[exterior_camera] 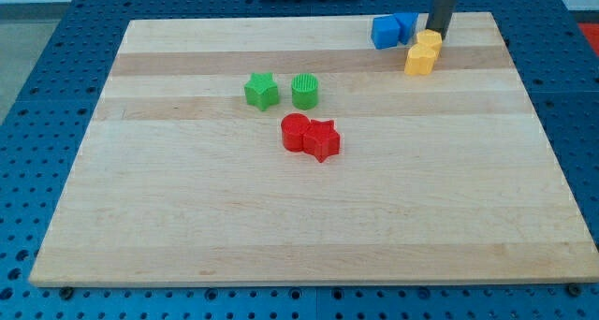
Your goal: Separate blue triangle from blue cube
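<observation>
Blue cube (pixel 384 33) and blue triangle (pixel 406 25) touching, side by side, at tabletop's top edge, right of centre.

My tip (pixel 438 30) stands right of the blue blocks (pixel 394 29), just behind the yellow blocks (pixel 423 53).

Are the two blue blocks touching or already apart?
Touching: the blue cube and blue triangle show no gap. My tip is just right of them.
</observation>
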`<action>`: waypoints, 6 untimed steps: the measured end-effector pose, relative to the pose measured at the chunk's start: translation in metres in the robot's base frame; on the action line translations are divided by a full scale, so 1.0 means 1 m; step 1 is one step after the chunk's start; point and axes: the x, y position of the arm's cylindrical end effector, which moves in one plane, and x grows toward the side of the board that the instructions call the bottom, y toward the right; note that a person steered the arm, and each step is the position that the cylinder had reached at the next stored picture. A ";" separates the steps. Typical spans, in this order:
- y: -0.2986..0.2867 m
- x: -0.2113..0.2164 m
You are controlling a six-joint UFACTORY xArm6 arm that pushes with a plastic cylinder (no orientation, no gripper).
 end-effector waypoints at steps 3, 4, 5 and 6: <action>-0.003 -0.021; -0.045 -0.021; -0.089 -0.013; -0.123 0.001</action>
